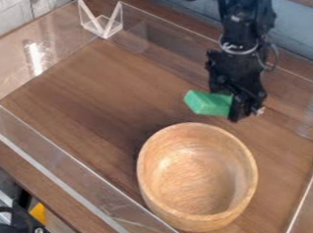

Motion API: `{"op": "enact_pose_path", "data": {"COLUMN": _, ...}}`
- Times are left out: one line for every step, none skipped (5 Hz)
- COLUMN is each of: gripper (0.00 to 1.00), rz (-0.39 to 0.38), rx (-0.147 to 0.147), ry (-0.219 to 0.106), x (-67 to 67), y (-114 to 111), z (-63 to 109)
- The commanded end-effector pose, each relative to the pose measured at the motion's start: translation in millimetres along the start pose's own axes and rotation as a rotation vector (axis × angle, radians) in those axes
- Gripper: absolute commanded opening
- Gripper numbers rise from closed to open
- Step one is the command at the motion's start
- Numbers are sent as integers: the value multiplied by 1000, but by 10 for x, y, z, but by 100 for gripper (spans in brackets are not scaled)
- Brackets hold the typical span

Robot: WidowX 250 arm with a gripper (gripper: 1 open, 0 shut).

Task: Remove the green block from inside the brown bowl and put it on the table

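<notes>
The green block (203, 101) hangs low over the dark wood table (107, 96), just beyond the far rim of the brown bowl (196, 176). My black gripper (230, 109) points straight down and is shut on the block's right end, so most of the block sticks out to the left of the fingers. I cannot tell whether the block touches the tabletop. The bowl is empty and stands near the front right of the table, apart from the block.
Clear acrylic walls (58, 167) run along the table's edges. A small clear angled piece (101, 19) stands at the back left. Bare tabletop stretches to the left of the bowl and the block.
</notes>
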State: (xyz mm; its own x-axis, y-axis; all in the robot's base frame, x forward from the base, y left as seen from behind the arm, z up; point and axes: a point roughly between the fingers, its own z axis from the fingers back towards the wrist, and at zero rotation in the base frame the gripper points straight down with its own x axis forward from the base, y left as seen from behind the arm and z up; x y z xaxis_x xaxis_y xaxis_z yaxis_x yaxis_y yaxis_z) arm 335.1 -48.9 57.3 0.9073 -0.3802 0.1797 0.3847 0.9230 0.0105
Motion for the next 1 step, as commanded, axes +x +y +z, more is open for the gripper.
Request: {"op": "enact_pose_path", "data": {"gripper": 0, "rz": 40, "rx": 32, "ry": -47, "x": 56, "y": 271, "z": 165}}
